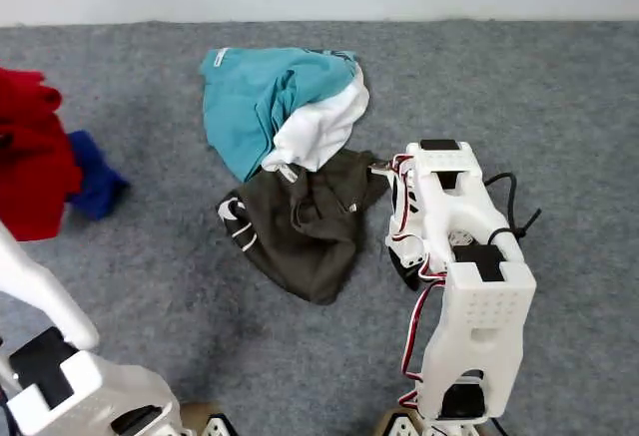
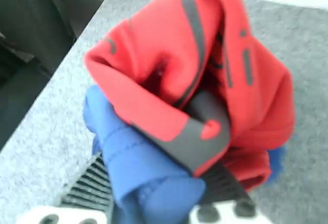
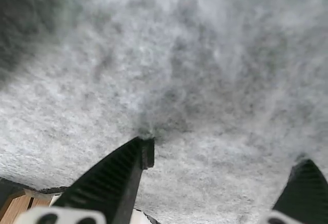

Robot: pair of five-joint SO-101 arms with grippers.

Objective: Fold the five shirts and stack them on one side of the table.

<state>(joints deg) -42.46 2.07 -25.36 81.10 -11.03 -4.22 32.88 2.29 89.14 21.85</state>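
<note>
From the high view I counted five shirts and two arms on the grey table [image 1: 559, 107]. A teal shirt [image 1: 250, 97], a white shirt [image 1: 319, 127] and a dark olive shirt [image 1: 305, 231] lay crumpled in one overlapping heap near the middle. A red shirt [image 1: 30, 157] and a blue shirt [image 1: 97, 182] were bunched together at the table's left edge. The right arm [image 1: 454, 246] stood just beside the olive shirt, and the left arm [image 1: 40, 296] ran toward the red one. In the left wrist view, the red shirt [image 2: 205, 55], with dark stripes and a grey patch, was piled against the rumpled blue shirt [image 2: 138, 167]. Both were right at the left claw [image 2: 154, 183], and it gripped the cloth. In the right wrist view, the right claw [image 3: 225, 157] was spread wide, holding nothing, close above bare grey table.
</note>
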